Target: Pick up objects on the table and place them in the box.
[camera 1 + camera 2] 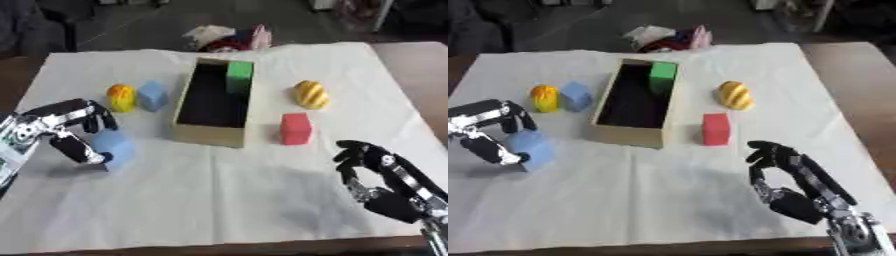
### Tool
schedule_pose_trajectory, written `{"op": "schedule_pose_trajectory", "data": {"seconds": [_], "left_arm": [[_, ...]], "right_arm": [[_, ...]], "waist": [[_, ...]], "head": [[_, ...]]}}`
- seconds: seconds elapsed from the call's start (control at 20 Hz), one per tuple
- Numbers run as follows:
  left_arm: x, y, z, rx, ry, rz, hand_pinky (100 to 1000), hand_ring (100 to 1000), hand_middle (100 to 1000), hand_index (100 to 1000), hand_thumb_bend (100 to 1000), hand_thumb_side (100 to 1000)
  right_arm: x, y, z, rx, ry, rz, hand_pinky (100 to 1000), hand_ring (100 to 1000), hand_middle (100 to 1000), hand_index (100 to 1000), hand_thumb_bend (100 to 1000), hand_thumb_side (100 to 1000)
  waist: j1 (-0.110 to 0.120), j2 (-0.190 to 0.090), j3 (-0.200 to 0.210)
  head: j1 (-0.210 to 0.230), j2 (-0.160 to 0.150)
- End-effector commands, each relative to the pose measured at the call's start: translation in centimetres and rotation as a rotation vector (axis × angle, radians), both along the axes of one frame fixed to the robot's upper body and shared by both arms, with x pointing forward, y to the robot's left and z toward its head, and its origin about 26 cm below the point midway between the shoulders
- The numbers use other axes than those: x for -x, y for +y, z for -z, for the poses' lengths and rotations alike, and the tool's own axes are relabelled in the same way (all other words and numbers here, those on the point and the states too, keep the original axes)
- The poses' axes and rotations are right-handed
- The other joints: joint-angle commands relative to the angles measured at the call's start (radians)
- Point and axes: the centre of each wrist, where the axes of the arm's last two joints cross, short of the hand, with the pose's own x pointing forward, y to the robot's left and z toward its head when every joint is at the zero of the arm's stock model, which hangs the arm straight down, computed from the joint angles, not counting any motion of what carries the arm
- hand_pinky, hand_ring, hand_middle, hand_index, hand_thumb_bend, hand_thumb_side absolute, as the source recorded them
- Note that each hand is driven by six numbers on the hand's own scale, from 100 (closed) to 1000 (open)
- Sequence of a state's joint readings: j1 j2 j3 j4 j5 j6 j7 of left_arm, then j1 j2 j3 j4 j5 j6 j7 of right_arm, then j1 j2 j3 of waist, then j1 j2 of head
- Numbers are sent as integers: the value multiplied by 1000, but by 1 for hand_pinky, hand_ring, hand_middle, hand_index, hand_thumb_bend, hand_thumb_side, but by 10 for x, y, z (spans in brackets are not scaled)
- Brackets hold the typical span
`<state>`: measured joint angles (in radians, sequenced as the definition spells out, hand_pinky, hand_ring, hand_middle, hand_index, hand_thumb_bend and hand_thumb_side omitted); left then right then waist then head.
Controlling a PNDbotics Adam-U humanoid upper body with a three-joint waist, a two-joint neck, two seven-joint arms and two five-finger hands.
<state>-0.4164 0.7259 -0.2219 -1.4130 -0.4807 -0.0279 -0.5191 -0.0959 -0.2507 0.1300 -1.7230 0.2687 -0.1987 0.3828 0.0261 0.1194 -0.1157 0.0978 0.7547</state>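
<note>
A wooden box [206, 133] with a dark inside stands at the middle of the white cloth, and a green block [239, 75] sits in its far end. At the left, a light blue block [115, 145] rests on the cloth, and my left hand [63, 129] has its fingers and thumb curled round it. Behind it lie an orange-yellow rounded piece [121, 97] and a second blue block [152, 95]. Right of the box are a red block [296, 128] and a yellow ridged piece [311, 94]. My right hand [794, 182] hovers open at the lower right, holding nothing.
A heap of white, red and pink things [229, 39] lies past the cloth's far edge. Bare brown table [420, 70] shows at the right. The cloth's front half [219, 200] holds nothing between my hands.
</note>
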Motion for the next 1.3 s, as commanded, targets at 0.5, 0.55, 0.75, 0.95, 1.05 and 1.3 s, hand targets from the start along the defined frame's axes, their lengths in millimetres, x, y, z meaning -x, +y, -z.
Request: {"op": "schedule_pose_trajectory", "data": {"seconds": [0.5,0.55,0.75,0.95,1.05,1.3], "left_arm": [[-13,-20,-116,-18,-354,101,626,505,523,670,393,100],[-18,-27,-119,-22,-358,125,627,506,523,670,392,100],[-37,-56,-124,-35,-350,216,632,509,526,673,388,100],[-56,-93,-119,-48,-334,322,637,514,530,676,385,100],[-63,-108,-112,-55,-323,373,638,515,532,677,384,100],[-71,-132,-94,-45,-307,438,642,516,533,679,391,100]], "right_arm": [[-1,0,-4,1,-13,-15,765,657,668,883,100,428],[-1,1,-4,1,-11,-18,765,657,668,883,100,428],[-1,2,-4,-3,-11,-24,765,657,668,883,100,428],[-2,5,-5,-9,-12,-39,765,656,668,882,100,429],[-2,7,-5,-12,-13,-47,765,656,668,882,100,430],[-3,10,-7,-16,-15,-59,765,656,668,882,100,431]], "waist": [[2,-18,-6],[1,-18,-9],[-5,-15,-19],[-10,-11,-32],[-12,-8,-39],[-15,-3,-52]], "head": [[-5,-8],[-5,-8],[-6,-10],[-2,-16],[-4,-21],[-9,-29]]}}
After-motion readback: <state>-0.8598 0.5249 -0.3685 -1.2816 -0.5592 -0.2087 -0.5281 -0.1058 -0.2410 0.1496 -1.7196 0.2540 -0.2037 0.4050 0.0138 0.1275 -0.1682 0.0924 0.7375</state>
